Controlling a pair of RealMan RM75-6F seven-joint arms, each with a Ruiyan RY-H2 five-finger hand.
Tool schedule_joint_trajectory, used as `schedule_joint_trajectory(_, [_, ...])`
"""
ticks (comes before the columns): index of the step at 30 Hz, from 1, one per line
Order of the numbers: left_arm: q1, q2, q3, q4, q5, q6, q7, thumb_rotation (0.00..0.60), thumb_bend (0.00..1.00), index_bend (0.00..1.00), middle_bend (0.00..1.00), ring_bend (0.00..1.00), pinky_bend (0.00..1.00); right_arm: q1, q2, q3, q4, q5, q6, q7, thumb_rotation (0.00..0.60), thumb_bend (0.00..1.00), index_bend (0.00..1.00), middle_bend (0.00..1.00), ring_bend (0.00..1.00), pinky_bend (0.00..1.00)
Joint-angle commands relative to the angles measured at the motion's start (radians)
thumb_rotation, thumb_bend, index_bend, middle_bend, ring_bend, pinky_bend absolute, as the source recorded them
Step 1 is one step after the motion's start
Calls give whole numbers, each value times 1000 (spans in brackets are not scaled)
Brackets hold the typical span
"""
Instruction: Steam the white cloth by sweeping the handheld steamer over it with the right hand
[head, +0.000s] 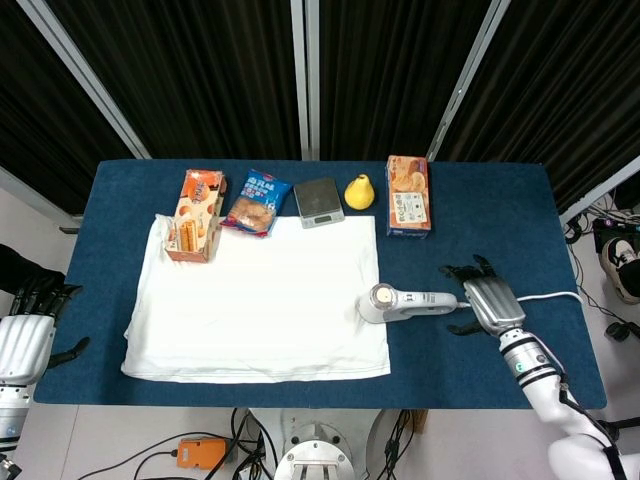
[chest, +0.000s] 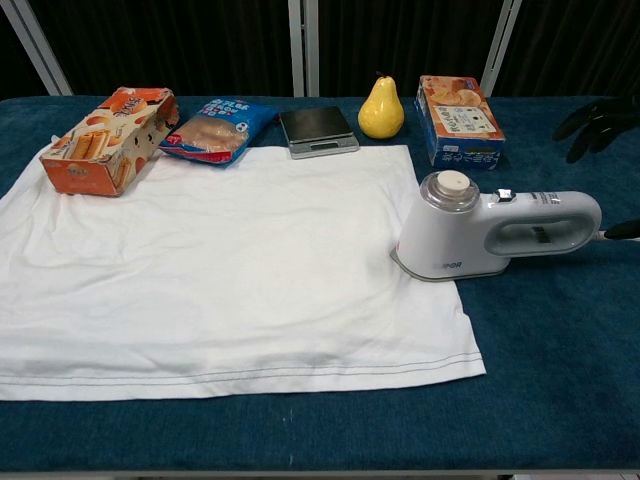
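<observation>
A white cloth (head: 255, 300) (chest: 220, 265) lies spread flat on the blue table. The white handheld steamer (head: 404, 302) (chest: 495, 238) stands on the cloth's right edge, its handle pointing right and its cord trailing off right. My right hand (head: 485, 302) hovers just right of the handle's end with fingers spread, holding nothing; its dark fingertips (chest: 596, 120) show at the right edge of the chest view. My left hand (head: 25, 335) hangs open off the table's left edge, away from everything.
Along the cloth's far edge stand an orange biscuit box (head: 196, 213), a blue snack bag (head: 256, 201), a small scale (head: 318, 201), a yellow pear (head: 359, 191) and an orange carton (head: 408, 195). The steamer's cord (head: 545, 296) runs right across the table.
</observation>
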Motion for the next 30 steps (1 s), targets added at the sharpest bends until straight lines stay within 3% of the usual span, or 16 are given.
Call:
schedule_joint_trajectory(1, [0,1,1,0,-1,-2,0,600,117,195,214,80,0,38,-38,10,5,58,-12,-66,600,71,337,394,323,0])
schedule_joint_trajectory(13, [-2,-4,4,6,-7,-15,-13,600,117,195,214,80,0,138,-92,14,2,245,-64,-201,600,62,438,423,333,0])
schedule_joint_trajectory(22, [-6,-5,3,10,-8,-21,-13,600,117,195,214,80,0,208,-111,18,-3,360,-95,-233,600,61,501,494,459,0])
schedule_joint_trajectory(30, [-4,-14,7,22,-11,-24,-17,600,117,195,214,80,0,261,-121,3,1,457,-102,-262,600,61,518,507,480,0])
